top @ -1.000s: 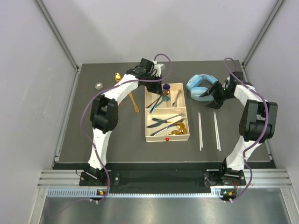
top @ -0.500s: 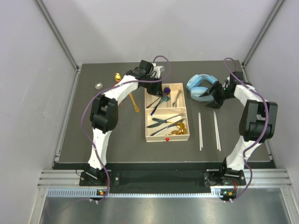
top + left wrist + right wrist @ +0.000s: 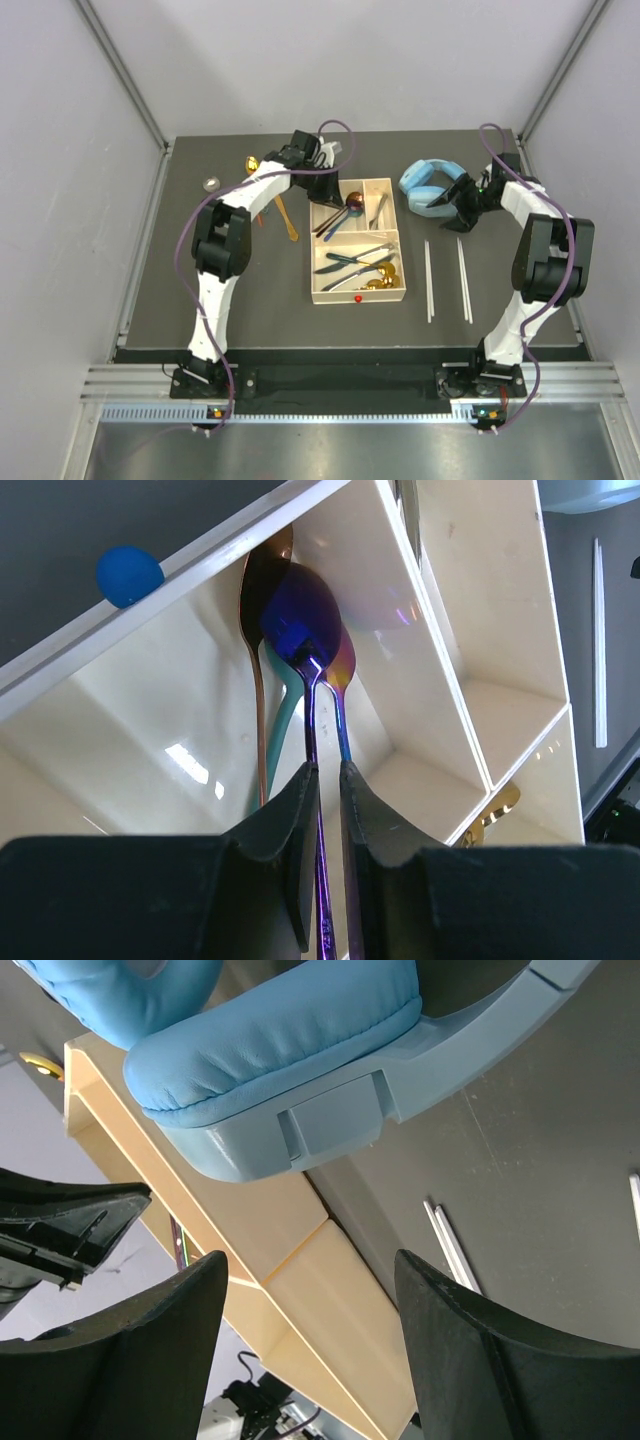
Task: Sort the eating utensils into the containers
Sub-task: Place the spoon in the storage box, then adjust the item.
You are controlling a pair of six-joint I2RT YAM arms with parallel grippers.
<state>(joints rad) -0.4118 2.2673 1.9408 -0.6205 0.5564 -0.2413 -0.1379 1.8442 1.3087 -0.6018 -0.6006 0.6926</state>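
The cream tray [image 3: 311, 270] sits mid-table. My left gripper [image 3: 327, 190] hangs over its rear-left compartment. In the left wrist view the purple spoon [image 3: 300, 615] lies there on a copper spoon [image 3: 258, 680] and a teal spoon [image 3: 278, 730]. Its handle runs between my left gripper [image 3: 327, 775], whose jaws stand a narrow gap apart. My right gripper [image 3: 447, 207] is open and empty beside the headphones [image 3: 425, 178]. Two pairs of pale chopsticks [image 3: 429, 280] [image 3: 464, 278] lie right of the tray. A gold spoon [image 3: 253, 163] lies on the table left of the tray.
The large compartment holds dark-and-silver cutlery [image 3: 350, 262] and gold spoons [image 3: 380, 280]. A silver utensil [image 3: 380, 208] lies in the rear-right compartment. A small round silver thing [image 3: 211, 184] sits far left. The right wrist view shows the headphones [image 3: 290, 1050], tray wall [image 3: 330, 1290] and chopsticks [image 3: 455, 1250].
The purple spoon's bowl has dropped from above the tray's rear rim down into the rear-left compartment. My left wrist has shifted slightly down and left. The right arm has not moved.
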